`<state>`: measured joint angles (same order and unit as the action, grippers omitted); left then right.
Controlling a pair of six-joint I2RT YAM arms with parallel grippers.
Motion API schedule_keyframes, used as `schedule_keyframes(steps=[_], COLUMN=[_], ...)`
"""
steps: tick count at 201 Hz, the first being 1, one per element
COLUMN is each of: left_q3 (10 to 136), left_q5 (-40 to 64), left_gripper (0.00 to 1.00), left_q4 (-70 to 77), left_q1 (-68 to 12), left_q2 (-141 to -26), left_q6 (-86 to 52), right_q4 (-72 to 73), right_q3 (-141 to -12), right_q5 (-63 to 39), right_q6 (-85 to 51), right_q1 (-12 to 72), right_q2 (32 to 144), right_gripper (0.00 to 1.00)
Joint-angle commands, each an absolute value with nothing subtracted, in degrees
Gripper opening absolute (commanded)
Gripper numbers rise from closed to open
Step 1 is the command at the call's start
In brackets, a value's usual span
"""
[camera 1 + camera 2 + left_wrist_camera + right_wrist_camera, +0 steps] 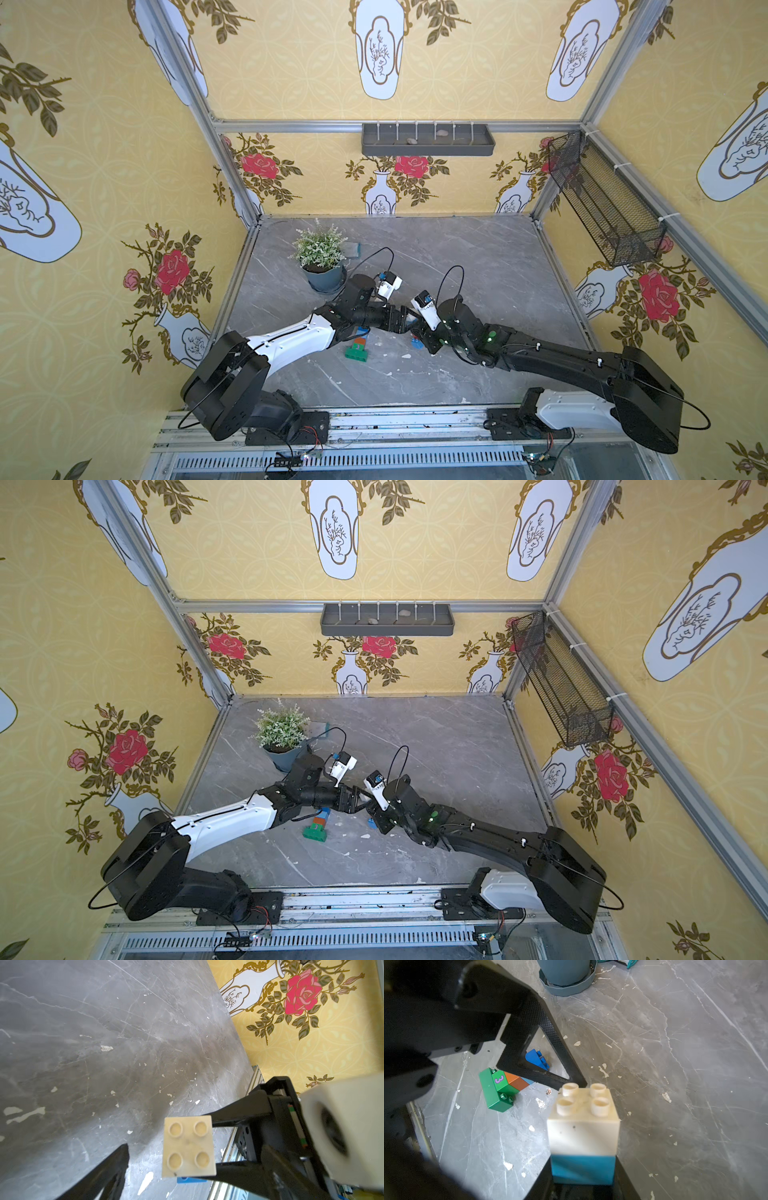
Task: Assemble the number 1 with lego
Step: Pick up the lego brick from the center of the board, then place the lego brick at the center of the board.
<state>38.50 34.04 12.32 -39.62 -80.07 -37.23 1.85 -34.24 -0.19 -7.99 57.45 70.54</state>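
Two grippers meet mid-surface (478, 270), tips close together. Right gripper (215, 1144) is pinching a 2-brick stack: white brick (583, 1124) on light-blue brick (583, 1169), a finger each side, studs toward the left gripper (402, 321). Stack looks held clear of the surface.

Left gripper is spread wide and not on the stack. In left wrist view one finger (118, 1169) stands well apart from the white brick; other finger seen to the right of the brick.

Near-left of the grippers, partly under the left arm, a joined row lies tipped on the surface. From the near end: long green brick (492, 1091), green brick marked 3 (502, 1081), orange-brown brick (517, 1082), pale-blue end brick (529, 1081). Dark blue brick (536, 1058) sits just beyond that far end, seen through the left gripper's finger frame in right wrist view.

Plant pot (324, 278) is far-left, well apart from the lego.
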Motion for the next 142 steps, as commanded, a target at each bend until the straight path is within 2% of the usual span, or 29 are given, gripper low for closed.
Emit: schedule_keyframes(steps=[1, 38, 54, 79, 108, 142], left_q3=[34.0, 29.0, 27.4, 26.2, 27.3, 27.1], left_q5=[33.1, 28.9, 24.4, 15.6, 5.4, -0.5], left_gripper=[0.99, 1.00, 0.99, 0.99, 0.99, 0.99], left_q4=[20.4, 23.8, 22.9, 17.9, 7.4, 0.8], left_q1=[-37.6, -35.3, -35.2, -35.2, -34.9, -34.6], left_q2=[-77.6, -68.7, -64.7, -59.5, -55.3, -52.0], left_q6=[-41.6, -44.3, -45.4, -47.1, -47.3, -48.6], right_q4=[3.9, -1.9, -8.1, -20.6, -34.8, -41.6], right_q3=[-32.7, -33.8, -37.0, -44.7, -53.8, -59.3], right_q5=[-0.1, -0.1, 1.8, 2.9, 2.7, 2.4], right_q6=[-10.9, -17.9, -26.8, -39.1, -48.7, -54.2], right_q1=[57.0, 56.0, 55.9, 56.5, 56.7, 56.5], right_q2=[69.2, 68.2, 69.8, 75.8, 83.8, 89.2], right_gripper=[0.20, 0.20, 0.18, 0.12, 0.00, 0.00])
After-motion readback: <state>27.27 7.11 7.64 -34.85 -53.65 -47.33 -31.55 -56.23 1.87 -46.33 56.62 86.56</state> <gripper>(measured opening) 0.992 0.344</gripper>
